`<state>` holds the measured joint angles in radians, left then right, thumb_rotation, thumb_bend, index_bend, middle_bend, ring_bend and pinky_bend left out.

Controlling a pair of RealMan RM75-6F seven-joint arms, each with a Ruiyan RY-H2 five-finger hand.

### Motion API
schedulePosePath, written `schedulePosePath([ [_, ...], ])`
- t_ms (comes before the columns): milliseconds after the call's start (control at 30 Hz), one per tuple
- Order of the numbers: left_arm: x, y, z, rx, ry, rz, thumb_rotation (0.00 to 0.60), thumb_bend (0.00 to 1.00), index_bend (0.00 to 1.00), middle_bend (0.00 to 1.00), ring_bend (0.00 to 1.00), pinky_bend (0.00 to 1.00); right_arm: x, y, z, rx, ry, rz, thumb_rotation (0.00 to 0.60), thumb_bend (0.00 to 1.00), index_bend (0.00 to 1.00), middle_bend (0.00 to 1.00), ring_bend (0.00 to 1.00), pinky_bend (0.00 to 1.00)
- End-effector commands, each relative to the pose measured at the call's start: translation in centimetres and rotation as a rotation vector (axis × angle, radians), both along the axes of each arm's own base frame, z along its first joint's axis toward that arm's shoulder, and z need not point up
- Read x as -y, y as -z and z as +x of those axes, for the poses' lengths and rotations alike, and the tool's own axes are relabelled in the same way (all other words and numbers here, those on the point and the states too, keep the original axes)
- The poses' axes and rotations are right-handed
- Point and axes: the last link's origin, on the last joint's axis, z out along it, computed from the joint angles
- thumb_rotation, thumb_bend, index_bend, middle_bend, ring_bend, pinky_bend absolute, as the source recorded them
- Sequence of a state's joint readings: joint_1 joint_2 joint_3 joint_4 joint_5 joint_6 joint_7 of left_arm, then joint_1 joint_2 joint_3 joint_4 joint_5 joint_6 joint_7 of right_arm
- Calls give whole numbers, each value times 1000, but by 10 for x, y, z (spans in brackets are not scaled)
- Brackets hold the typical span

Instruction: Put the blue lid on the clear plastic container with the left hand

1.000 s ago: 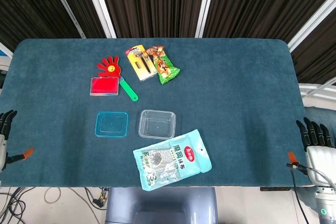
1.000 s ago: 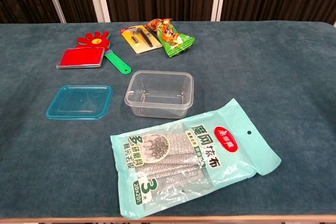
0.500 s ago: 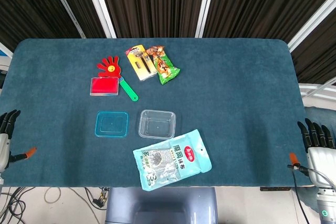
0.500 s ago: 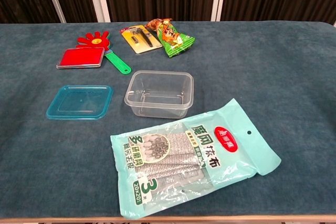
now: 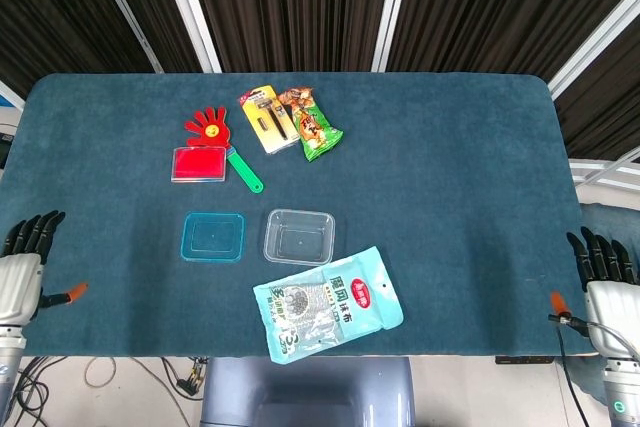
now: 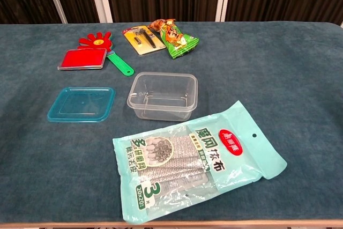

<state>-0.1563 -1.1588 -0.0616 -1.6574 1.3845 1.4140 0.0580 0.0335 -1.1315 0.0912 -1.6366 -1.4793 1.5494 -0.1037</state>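
Observation:
The blue lid (image 5: 213, 236) (image 6: 82, 104) lies flat on the table just left of the clear plastic container (image 5: 299, 236) (image 6: 163, 96), which stands upright and empty. My left hand (image 5: 25, 269) is at the table's near left edge, well left of the lid, fingers spread and holding nothing. My right hand (image 5: 606, 282) is off the near right corner, fingers also apart and empty. Neither hand shows in the chest view.
A teal packet of scouring cloths (image 5: 328, 304) (image 6: 194, 158) lies just in front of the container. Further back are a red box (image 5: 198, 163), a red hand-shaped clapper with green handle (image 5: 222, 138), a yellow nail-clipper card (image 5: 267, 117) and a green snack bag (image 5: 312, 127).
My left hand has moved right and slightly down, further into view at the table's left edge. The right hand and the objects have stayed put.

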Motion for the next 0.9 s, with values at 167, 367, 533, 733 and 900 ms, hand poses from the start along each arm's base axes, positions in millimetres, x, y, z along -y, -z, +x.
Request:
schedulePosePath([
  [167,-60,16,38,7,67,-87,600,99,25,35,0,0,2,2,-2,28,30,1,600,352,0,0,0,0],
  [367,-100,33,65,-30,75,-212,600,98,18,36,0,0,4,4,-3,50,51,9,600,352,0,0,0,0],
  [533,-114,58,88,-60,86,-300,600,94,12,39,0,0,3,4,-3,73,69,11,600,351,0,0,0,0],
  [733,-125,81,100,-97,85,-355,600,61,10,39,0,0,5,2,-3,95,80,8,600,352,0,0,0,0],
  [900,-126,103,104,-101,58,-412,600,53,7,39,0,0,4,0,-3,100,83,4,600,352,0,0,0,0],
])
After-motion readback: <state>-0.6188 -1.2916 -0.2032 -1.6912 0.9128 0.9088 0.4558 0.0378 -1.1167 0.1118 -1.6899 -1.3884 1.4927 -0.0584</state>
